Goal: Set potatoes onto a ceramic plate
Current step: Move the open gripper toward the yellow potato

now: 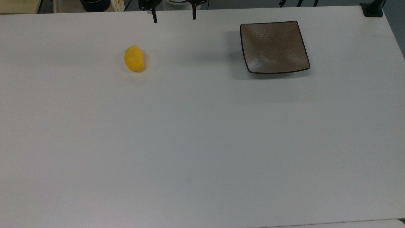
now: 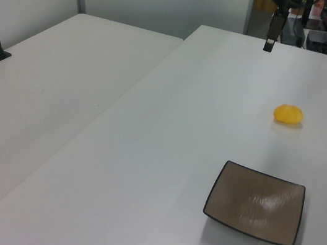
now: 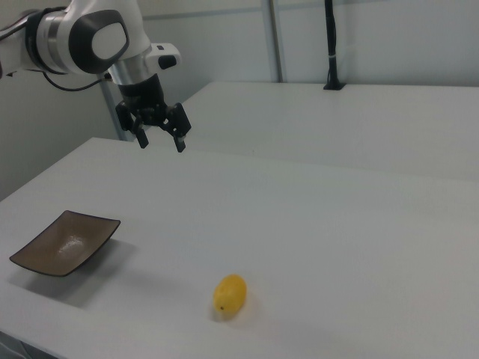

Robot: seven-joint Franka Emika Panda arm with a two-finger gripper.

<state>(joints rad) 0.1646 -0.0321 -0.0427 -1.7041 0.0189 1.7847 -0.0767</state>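
The gripper (image 1: 174, 17) hangs above the far edge of the counter (image 1: 202, 142), at about 12 o'clock in the top view. Its two fingers stand wide apart and hold nothing. From the gripper, the potato (image 1: 134, 58) lies toward 7 o'clock in the top view, on the bare counter with its long side pointing away from the far edge. The plate (image 1: 274, 47) lies toward 4 o'clock from the gripper, well apart from the potato, and it is empty. I judge that the task is at its first step, the approach. The next move calls for bringing the gripper over the potato, lowering it with one finger on each long side, and then closing gently.
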